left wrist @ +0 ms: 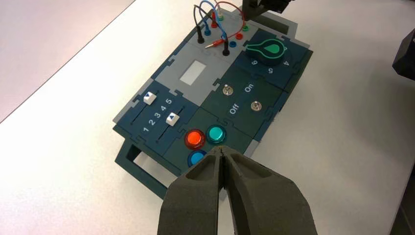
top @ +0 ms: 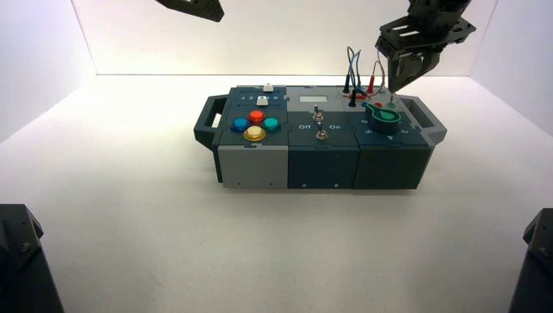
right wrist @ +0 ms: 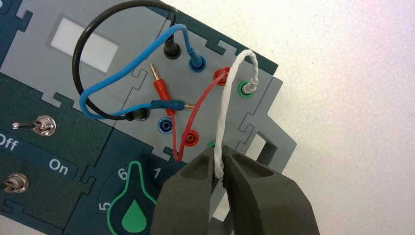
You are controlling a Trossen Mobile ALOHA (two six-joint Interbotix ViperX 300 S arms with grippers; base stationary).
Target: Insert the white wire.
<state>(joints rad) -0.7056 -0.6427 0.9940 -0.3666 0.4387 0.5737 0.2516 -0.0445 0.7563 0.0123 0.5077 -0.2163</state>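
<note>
Behind the green-edged knob (top: 383, 119), the right gripper (right wrist: 219, 164) has its fingers pinching the white wire (right wrist: 225, 98). The wire arches from the green-ringed socket (right wrist: 246, 89) farther behind the knob down to the fingertips; its lower end, mostly hidden there, seems to be near the closer green socket (top: 391, 105). Well left of the knob, the left gripper (left wrist: 221, 151) has its fingers pressed together

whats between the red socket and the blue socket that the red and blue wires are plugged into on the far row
Nothing but bare grey panel between the red socket and blue socket, in the right wrist view.
</note>
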